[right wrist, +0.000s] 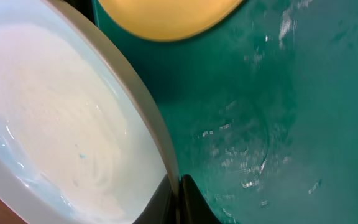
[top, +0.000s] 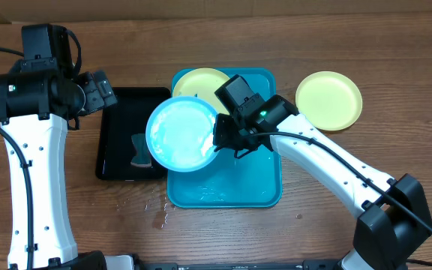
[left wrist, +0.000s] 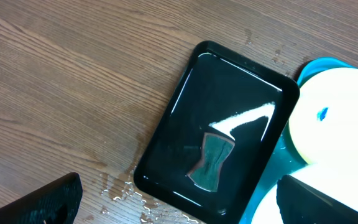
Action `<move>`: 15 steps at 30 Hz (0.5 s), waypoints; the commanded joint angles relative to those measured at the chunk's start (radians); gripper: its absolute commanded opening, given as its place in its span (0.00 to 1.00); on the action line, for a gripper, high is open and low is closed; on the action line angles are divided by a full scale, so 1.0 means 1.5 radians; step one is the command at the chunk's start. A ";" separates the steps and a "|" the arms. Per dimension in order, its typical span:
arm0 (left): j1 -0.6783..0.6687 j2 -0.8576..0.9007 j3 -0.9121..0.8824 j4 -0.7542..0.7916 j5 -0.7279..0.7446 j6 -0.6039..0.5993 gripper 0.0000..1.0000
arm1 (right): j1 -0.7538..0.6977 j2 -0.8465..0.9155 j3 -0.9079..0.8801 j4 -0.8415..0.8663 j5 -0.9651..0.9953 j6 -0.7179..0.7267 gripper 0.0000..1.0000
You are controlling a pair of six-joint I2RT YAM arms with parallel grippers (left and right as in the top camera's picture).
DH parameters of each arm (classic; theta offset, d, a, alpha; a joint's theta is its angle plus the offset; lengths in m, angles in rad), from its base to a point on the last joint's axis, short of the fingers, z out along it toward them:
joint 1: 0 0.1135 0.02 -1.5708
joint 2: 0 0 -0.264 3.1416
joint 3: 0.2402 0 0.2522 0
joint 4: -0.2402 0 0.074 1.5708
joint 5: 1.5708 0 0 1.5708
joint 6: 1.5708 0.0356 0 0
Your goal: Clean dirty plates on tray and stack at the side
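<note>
Layout of trays and plates on the table (top: 396, 45)

The tray (top: 265, 191) sits at table centre. The smaller tray (top: 118, 142) lies just beside its left edge, with a sponge (top: 139, 150) in its near right part. The far plate (top: 197, 81) lies in the tray's far left corner. The raised plate (top: 180, 135) hangs over the tray's left edge, with the right gripper (top: 220, 137) at its right rim. The side plate (top: 328, 100) lies on the table, right of the tray and apart from it.

The overhead camera looks straight down from high above the brown wooden table (top: 403, 45), taking in its full width. The left wrist camera looks down from mid-height at the black rectangular plastic tray (left wrist: 185, 106) on the left. The large turquoise-blue rectangular plastic tray (left wrist: 321, 63) clips its right edge. The right wrist camera sits very close over that turquoise tray's floor and the round light blue plastic plate (right wrist: 55, 124). All three views share the turquoise tray.
</note>
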 commanded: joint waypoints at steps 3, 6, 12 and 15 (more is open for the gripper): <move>-0.001 0.001 0.011 0.000 0.001 -0.007 1.00 | 0.020 0.014 0.017 0.049 0.106 0.033 0.04; -0.001 0.001 0.011 0.001 0.001 -0.007 1.00 | 0.039 0.025 0.017 0.092 0.131 0.034 0.04; -0.001 0.001 0.011 0.000 0.001 -0.007 1.00 | 0.089 0.059 0.017 0.204 0.203 0.064 0.04; -0.001 0.001 0.011 0.001 0.001 -0.007 1.00 | 0.118 0.083 0.017 0.265 0.261 0.070 0.04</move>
